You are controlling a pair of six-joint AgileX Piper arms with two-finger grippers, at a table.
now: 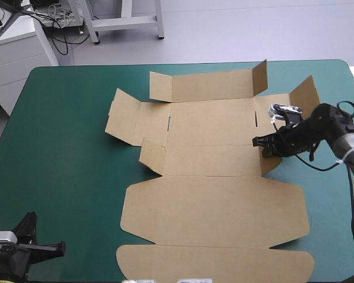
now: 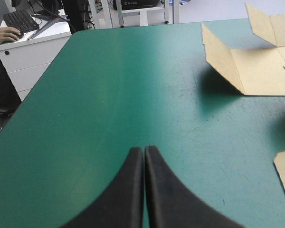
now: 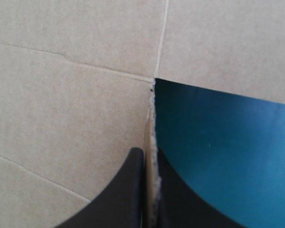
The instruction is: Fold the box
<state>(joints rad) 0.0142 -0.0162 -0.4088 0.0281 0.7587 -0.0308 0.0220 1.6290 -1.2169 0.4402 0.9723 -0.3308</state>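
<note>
right end effector (image 3: 149, 152) clamps the right edge of the box (image 1: 212, 200), board lying to its left; left end effector (image 2: 144, 151), pressed together, sits well apart.

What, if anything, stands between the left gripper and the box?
Nothing visible: only bare teal-green cover lies between the shut left gripper and the box. The right gripper is shut on its edge.

The teal-green-covered table (image 1: 65, 147) carries the brown box (image 1: 212, 206), a cut sheet lying mostly flat from the centre to the 6 o'clock edge, with flaps tilted up at its 12, 9 and 2 o'clock sides.
</note>
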